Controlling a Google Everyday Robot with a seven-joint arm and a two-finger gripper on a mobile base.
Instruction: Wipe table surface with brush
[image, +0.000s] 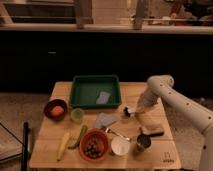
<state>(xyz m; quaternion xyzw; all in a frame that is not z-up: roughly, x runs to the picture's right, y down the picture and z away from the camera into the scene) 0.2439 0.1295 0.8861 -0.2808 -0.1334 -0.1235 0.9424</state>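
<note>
Now, a Google Everyday Robot's gripper is hovering low over the right-hand part of the table surface, just beside the brush's head. The brush's dark round head is lying on the wood between the green tray and a tan block. The gripper is holding the brush's handle.

The brush is sitting head-down on the planks, apparently because that is where wiping has to happen. The stretch of wood around it is among the less crowded parts of the table (the left and front are carrying most of the dishes).

Those dishes are crowding the near edge: a red bowl of dark fruit, a white bowl and a metal cup, with a spoon and a grey cloth lying between them and the tray. Any sweep toward them is likely to knock something, so the stroke is probably being kept short and to the right.

The white arm is entering from the right, rising to a bent elbow above the table's far right corner, then dropping steeply so the wrist is pointing down and slightly left toward the brush.
</note>
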